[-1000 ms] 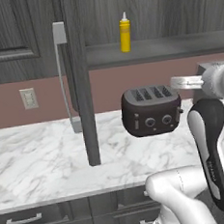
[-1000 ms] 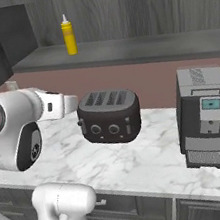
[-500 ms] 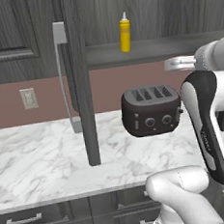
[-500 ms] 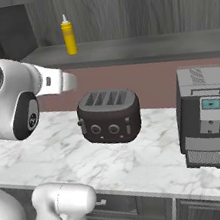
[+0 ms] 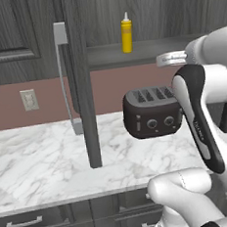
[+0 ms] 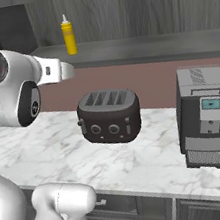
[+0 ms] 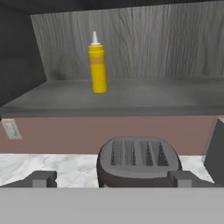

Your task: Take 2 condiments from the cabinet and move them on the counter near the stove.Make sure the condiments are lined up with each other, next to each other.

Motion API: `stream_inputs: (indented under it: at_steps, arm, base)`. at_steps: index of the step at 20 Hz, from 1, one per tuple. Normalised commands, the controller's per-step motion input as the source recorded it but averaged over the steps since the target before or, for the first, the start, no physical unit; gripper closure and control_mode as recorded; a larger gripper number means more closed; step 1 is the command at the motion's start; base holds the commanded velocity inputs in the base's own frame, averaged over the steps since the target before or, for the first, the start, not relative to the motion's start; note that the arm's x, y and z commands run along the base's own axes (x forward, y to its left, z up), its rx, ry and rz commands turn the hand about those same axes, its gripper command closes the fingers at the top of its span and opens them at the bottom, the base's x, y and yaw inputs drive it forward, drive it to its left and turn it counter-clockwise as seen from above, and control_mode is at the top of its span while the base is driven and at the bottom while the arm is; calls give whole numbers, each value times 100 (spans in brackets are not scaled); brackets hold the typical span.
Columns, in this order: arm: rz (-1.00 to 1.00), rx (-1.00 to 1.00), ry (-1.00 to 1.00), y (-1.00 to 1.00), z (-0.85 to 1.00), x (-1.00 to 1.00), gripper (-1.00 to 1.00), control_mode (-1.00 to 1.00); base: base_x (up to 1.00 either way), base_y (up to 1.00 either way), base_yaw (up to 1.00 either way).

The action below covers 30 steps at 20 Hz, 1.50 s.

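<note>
A tall yellow squeeze bottle (image 5: 126, 33) (image 6: 68, 35) (image 7: 97, 63) with a white nozzle stands upright on the shelf (image 7: 131, 98) of the open dark grey cabinet (image 5: 140, 14). The cabinet door (image 5: 80, 79) swings out over the counter (image 5: 41, 161), its silver bar handle (image 5: 64, 76) facing left. My gripper (image 7: 111, 179) is open with nothing between its fingertips (image 7: 41, 178). It hovers over the counter at about shelf height, short of the shelf and facing it. The bottle is ahead, up and slightly left of it. The stove is out of view.
A dark toaster (image 5: 152, 111) (image 6: 108, 116) (image 7: 138, 159) sits on the marble counter ahead of and below the gripper. A coffee machine (image 6: 207, 116) stands to the right. There is a wall outlet (image 5: 29, 99) on the left and drawer fronts (image 5: 27, 223) under the counter.
The arm has lifted the hand from toaster height up to about shelf level, and it has shifted a little left. The gripper stays open. Bottle and toaster have not moved.
</note>
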Motion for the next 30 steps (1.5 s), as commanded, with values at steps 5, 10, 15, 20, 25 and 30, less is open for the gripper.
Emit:
stream_inputs:
  at_steps: [5, 10, 15, 20, 25, 30]
  arm:
    - [2, -3, 0, 22, 6, 27, -100, -100]
    - [0, -1, 0, 9, 5, 30, -100, -100]
    - [1, 0, 4, 0, 1, 30, -100, -100]
    - [3, 0, 2, 2, 0, 33, -100, -100]
    - [3, 0, 0, 1, 0, 32, -100, -100]
    - [2, 0, 0, 6, 1, 35, -100, -100]
  base:
    - [0, 0, 0]
    - [0, 0, 0]
    - [0, 0, 0]
    - [0, 0, 0]
    - [0, 0, 0]
    - [0, 0, 0]
